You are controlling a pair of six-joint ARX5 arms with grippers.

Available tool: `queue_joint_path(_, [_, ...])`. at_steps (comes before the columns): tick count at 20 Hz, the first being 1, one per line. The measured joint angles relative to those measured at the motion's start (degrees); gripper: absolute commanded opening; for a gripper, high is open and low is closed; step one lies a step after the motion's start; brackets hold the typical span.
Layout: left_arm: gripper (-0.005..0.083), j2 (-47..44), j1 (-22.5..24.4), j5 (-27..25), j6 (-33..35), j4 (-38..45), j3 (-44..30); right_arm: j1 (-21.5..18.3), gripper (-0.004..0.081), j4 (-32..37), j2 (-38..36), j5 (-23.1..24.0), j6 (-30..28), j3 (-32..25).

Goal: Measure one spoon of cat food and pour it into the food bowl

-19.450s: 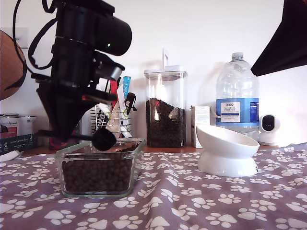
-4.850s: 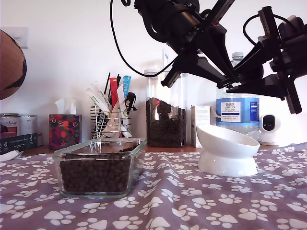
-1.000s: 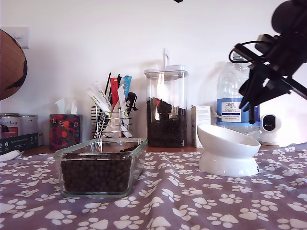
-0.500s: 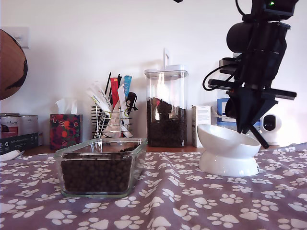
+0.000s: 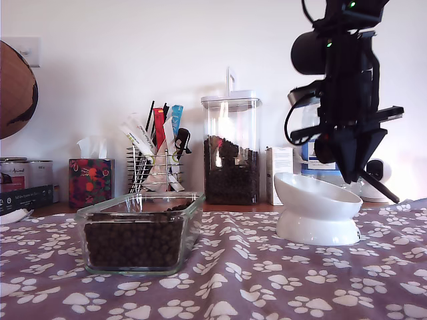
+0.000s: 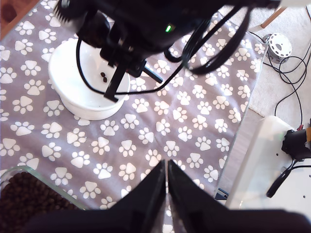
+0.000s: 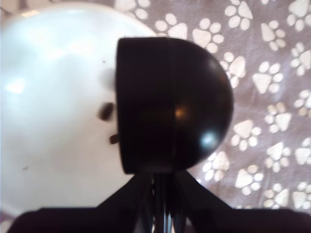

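My second gripper (image 7: 163, 213) hangs over the food bowl (image 5: 313, 207) at the exterior view's right; its fingers (image 7: 136, 201) are clamped on the handle of the spoon (image 7: 170, 104). The spoon's round cup sits just past the fingertips, turned on its side over the bowl's rim. Cat food (image 6: 104, 76) in bowl: two pellets visible in the first wrist view. My first gripper (image 6: 166, 187) is high above the paw-print surface (image 5: 267, 280), fingers closed, holding nothing. One glass dish of kibble (image 5: 137, 233) at the exterior view's left. One tall kibble canister (image 5: 230, 150) behind.
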Motion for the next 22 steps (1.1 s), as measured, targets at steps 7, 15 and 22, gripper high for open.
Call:
queue_joint_path(7, [-0.0020, 0.00, -0.48, 0.87, -0.09, 0.00, 0.00, 1.95, -0.0011, 2.64, 0.63, 12.72, -5.01, 0.00])
queue_joint_path(15, [-0.0020, 0.00, -0.70, 0.83, -0.11, -0.02, 0.00, 5.53, -0.0011, 3.93, 0.63, 22.95, -8.79, 0.00])
queue_joint_path(22, [-0.0020, 0.00, -0.70, 0.07, 0.63, -0.02, 0.00, 6.36, -0.0011, 2.82, 0.63, 20.09, -10.69, 0.00])
